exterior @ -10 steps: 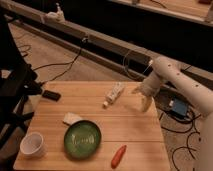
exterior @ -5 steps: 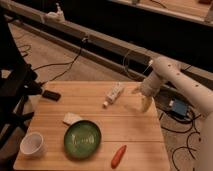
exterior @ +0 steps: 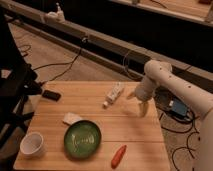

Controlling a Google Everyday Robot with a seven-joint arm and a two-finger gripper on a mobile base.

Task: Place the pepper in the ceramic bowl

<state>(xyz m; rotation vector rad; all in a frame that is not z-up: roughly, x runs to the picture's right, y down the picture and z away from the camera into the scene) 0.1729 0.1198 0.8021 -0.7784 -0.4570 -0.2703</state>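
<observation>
A wooden tabletop [exterior: 131, 129] carries everything. The white robot arm [exterior: 167, 82] reaches in from the right. Its gripper [exterior: 142, 108] points down over the tabletop's right side, apart from every object, and it is open. It grasps nothing visible.

The ceramic bowl [exterior: 82, 139], green and glossy, sits near the front edge, left of centre. A white cup [exterior: 32, 145] stands at the front left corner. A white bottle [exterior: 114, 94] lies on its side towards the back, near the gripper. The pepper [exterior: 118, 156] lies on the tabletop at the front edge, just right of the bowl, not in it. A black flat object [exterior: 51, 95] rests at the back left. A small white piece [exterior: 72, 118] lies just behind the bowl.
</observation>
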